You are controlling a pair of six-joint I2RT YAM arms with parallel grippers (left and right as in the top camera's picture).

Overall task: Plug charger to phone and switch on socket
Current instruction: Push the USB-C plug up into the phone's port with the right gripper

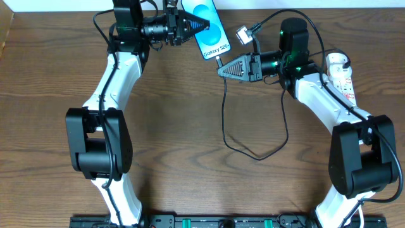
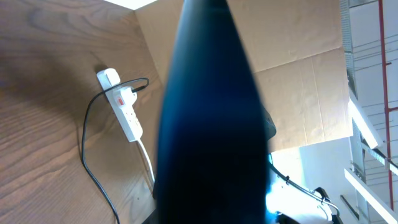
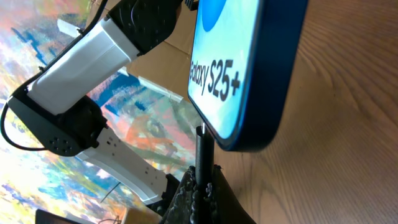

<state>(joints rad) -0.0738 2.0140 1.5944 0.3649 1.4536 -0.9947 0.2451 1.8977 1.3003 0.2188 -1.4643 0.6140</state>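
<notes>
Charger plug, small and black, pinched in your right gripper, meets the blue-screened smartphone just beyond its fingertips, clamped by your left gripper; push straight.

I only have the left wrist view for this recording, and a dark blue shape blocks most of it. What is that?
Observer: Overhead, it is the phone, screen up, with the left gripper clamped on its side edge.
Operator: Where is the charger's tip?
Observer: In the right wrist view, the right gripper is shut on the charger, and the tip meets the phone's bottom edge. I cannot tell whether it is fully seated.
Operator: Is either arm at the socket?
Observer: No. Overhead, the socket lies beside the right arm's forearm, behind its gripper, and neither gripper touches it.
</notes>
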